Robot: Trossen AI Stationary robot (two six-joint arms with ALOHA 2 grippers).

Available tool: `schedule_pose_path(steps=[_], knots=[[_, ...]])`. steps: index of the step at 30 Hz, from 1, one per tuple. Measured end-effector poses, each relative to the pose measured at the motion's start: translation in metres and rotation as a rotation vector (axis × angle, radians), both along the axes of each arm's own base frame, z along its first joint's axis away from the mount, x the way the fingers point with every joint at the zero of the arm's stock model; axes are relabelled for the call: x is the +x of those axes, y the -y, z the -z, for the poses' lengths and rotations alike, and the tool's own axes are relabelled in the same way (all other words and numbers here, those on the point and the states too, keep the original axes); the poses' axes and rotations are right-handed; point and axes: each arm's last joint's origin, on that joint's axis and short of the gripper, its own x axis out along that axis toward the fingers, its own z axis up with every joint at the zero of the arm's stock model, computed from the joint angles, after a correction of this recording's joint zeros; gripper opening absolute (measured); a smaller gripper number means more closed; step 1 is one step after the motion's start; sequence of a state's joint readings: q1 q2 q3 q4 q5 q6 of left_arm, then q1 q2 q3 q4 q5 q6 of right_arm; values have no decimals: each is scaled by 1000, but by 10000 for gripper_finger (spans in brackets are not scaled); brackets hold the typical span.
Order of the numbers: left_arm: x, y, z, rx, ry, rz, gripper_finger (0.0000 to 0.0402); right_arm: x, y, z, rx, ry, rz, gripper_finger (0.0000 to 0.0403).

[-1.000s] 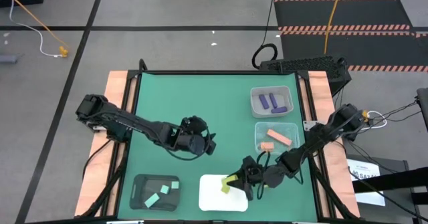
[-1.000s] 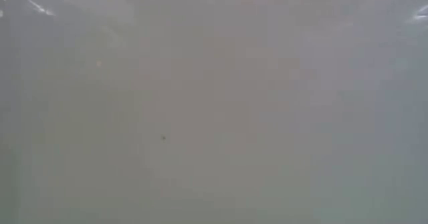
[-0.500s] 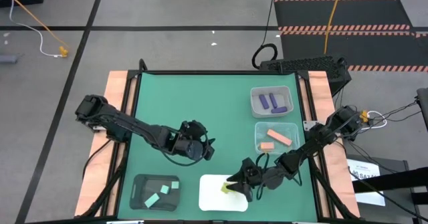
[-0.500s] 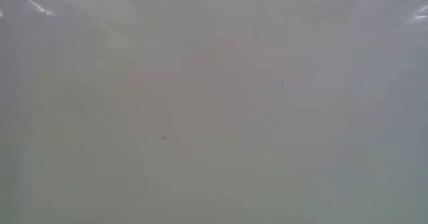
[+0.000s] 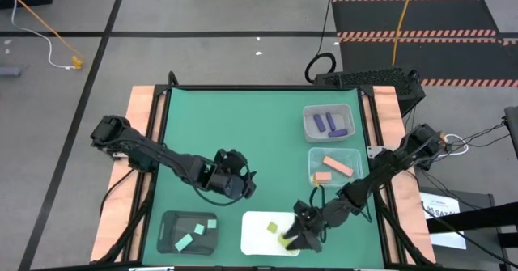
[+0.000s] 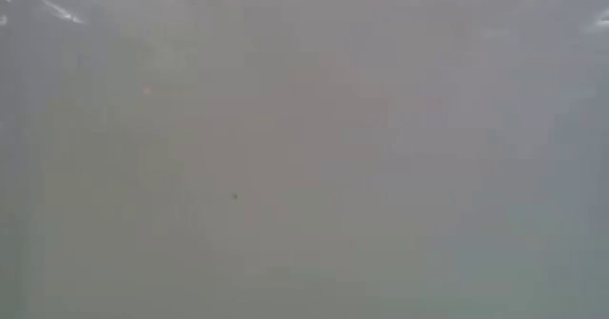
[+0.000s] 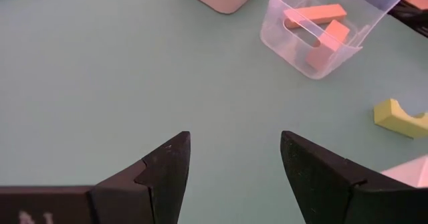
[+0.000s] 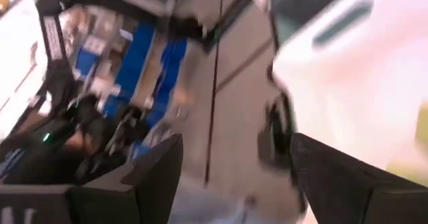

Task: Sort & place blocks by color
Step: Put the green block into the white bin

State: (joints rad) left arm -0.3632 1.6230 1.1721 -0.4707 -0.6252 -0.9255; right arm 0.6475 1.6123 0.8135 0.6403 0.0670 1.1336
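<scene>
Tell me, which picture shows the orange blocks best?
The left wrist view: the orange blocks show large and close inside their clear tray. The high view shows them small. The low and right wrist views don't show them.

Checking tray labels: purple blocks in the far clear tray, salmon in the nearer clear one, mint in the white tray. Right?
Not quite: the high view shows the mint blocks in the black tray. The white tray holds yellow blocks. Purple blocks are in the far grey tray; salmon blocks are as stated.

Left claw (image 5: 243,184) open mid-table, right claw (image 5: 293,240) open, angled down at near edge
</scene>
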Motion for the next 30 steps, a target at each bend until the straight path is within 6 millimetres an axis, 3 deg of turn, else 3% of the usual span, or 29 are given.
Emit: schedule_pose_path(steps=[5,9,14,19,23,27,30], knots=[[-2,5,0,3,-6,16,232,-15,5,-22,103,-110,-144,252],[-3,8,0,3,-6,24,232,-27,10,-42,74,-38,-169,246],[-3,8,0,2,-5,25,232,-33,12,-61,-3,147,-17,244],[-3,8,0,-10,2,11,232,-29,17,-78,49,308,143,244],[-3,8,0,-14,5,8,232,-25,26,-86,-29,429,276,244],[-3,8,0,-15,5,8,232,-28,31,-89,-191,447,342,244],[-4,9,0,-19,7,8,232,-36,37,-85,-258,337,340,244]])
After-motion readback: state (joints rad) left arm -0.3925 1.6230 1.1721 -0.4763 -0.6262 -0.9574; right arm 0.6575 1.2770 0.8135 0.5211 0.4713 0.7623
